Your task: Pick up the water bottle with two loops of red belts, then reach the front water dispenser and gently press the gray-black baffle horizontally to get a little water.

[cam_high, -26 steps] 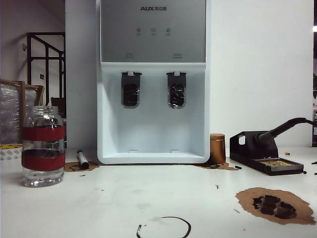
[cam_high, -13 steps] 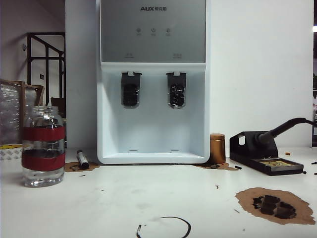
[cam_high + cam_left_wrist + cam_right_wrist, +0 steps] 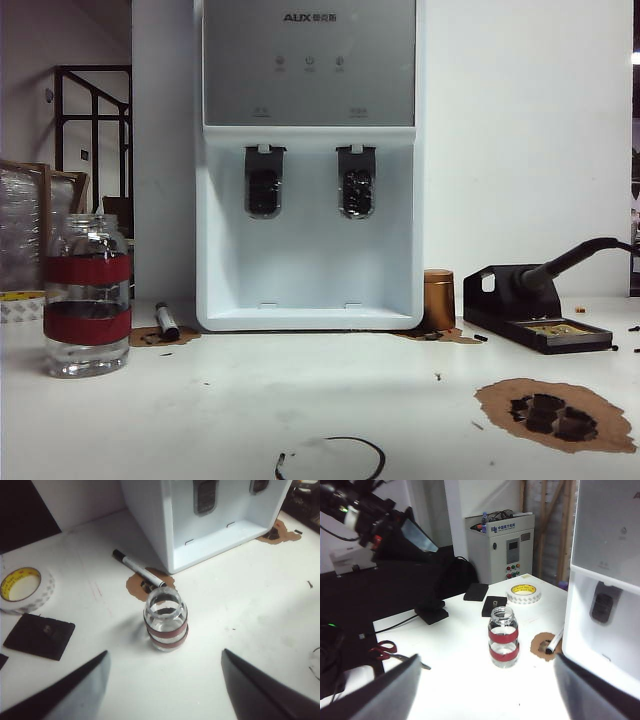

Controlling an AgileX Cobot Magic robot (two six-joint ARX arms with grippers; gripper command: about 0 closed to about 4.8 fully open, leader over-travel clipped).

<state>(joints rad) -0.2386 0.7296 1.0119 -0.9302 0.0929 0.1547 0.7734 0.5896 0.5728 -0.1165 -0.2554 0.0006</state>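
- The water bottle stands upright on your worktop, out on the left of the exterior view and well apart from the water dispenser; two red bands wrap its clear body, its mouth is uncapped
- Your left tool hangs above and short of the bottle; its two dark fingers are spread wide, nothing between them, the bottle sitting in line with the gap but clear of both
- Your right tool is wide as well and empty, looking level across the worktop at the bottle from the far side; neither tool shows in the exterior view
- A black marker lies on a brown patch just beside the dispenser's corner, near the bottle but not touching
- The two gray-black baffles sit side by side in the dispenser's recess, untouched
- A roll of tape lies off beyond the marker; a soldering stand sits right of the dispenser
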